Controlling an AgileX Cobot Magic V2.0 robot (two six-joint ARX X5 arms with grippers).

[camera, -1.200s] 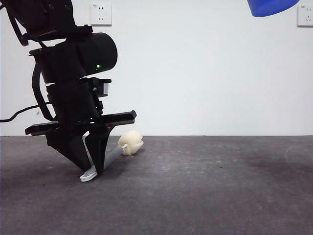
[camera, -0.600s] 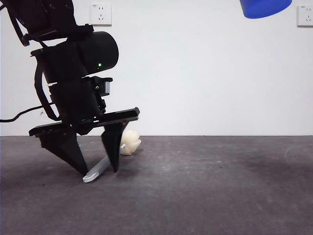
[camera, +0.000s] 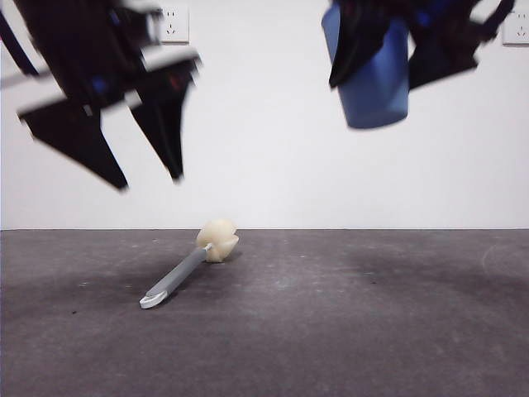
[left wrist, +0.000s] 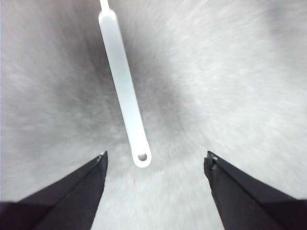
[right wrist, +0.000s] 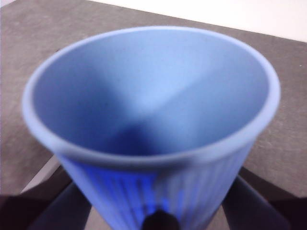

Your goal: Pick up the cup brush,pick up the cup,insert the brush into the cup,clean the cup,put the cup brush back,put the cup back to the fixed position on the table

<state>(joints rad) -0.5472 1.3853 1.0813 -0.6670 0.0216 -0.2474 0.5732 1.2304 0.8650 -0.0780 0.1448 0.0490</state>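
- Cup brush (camera: 188, 271) lay flat on the counter (camera: 347, 331), sponge head (camera: 218, 241) toward the back wall, white handle tip (camera: 152, 299) nearest the camera; nothing touched it
- Left gripper (camera: 147, 180) hung above the brush, well clear of it, jaws spread wide and empty; blurred in the front view
- Left wrist view showed the brush handle (left wrist: 125, 91) running between the two jaws, its holed end (left wrist: 142, 156) about midway; the left gripper (left wrist: 154, 160) held nothing
- Judged the brush step done: brush back on the counter and let go
- Right gripper (camera: 378, 50) held the blue ribbed cup (camera: 374, 78) high in the air, jaws closed on its sides, cup tilted; which end pointed down was not clear from the front
- Right wrist view looked into the cup (right wrist: 153, 120): open mouth toward the camera, inside empty, jaws dark on both sides low down
- Remaining, by my reading: set the cup back at its spot on the counter; it would need bringing upright so it does not tip on release
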